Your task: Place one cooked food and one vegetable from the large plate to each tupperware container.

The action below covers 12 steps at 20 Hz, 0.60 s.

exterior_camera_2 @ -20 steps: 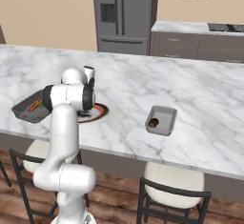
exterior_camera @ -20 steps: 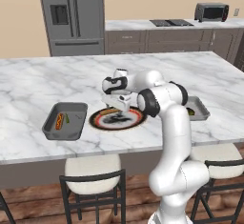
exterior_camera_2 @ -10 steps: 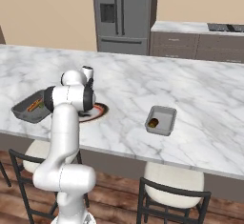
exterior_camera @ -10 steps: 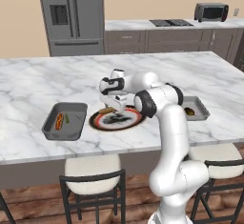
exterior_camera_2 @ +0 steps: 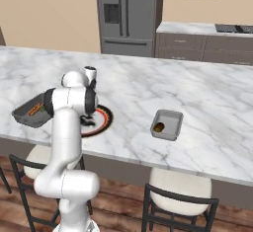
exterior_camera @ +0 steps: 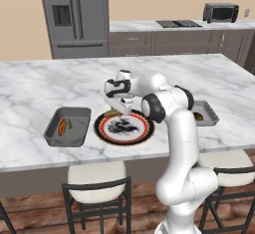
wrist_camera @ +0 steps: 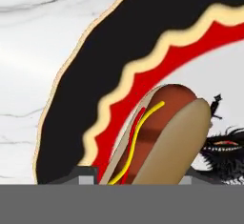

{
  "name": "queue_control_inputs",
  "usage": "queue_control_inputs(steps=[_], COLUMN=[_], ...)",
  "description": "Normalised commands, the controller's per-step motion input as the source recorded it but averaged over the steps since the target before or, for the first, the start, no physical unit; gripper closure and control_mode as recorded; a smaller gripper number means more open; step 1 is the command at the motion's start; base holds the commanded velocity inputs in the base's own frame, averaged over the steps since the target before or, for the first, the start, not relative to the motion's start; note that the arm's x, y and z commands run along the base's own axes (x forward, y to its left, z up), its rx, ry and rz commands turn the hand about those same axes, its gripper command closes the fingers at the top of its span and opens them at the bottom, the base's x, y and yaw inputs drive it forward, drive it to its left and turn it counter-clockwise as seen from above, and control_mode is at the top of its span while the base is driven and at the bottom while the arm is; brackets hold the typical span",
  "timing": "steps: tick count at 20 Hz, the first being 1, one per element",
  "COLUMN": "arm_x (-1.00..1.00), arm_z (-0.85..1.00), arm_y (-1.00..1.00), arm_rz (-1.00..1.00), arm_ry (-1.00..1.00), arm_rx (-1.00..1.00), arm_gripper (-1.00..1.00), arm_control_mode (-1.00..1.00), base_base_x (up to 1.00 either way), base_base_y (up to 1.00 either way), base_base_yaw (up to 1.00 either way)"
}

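At the kitchen island, the gripper pinches a hot dog lying on the large plate; lifting it toward the smaller tupperware container appears the next move

Marble island, steel fridge, stools.

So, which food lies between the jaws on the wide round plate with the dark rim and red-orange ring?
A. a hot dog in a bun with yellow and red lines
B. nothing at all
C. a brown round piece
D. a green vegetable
A: in the hand view a brown hot dog in a bun, striped yellow and red, lies on the wide round plate, between the jaws.
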Motion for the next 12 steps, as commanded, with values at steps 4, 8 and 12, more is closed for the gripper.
queue_control_inputs(steps=[4,8,12], arm_x=[-1.0,-0.98,-0.98], arm_z=[0.35,0.4,0.41], arm_y=[-0.45,-0.62,-0.76], arm_rz=[0.0,0.0,0.04], arm_ry=[-0.25,-0.25,-0.29], arm_rx=[0.06,0.05,0.03], arm_gripper=[1.0,1.0,1.0], arm_control_mode=[-1.0,-1.0,-1.0], base_base_x=[0.0,0.0,0.0], base_base_y=[0.0,0.0,0.0], base_base_yaw=[0.0,0.0,0.0])
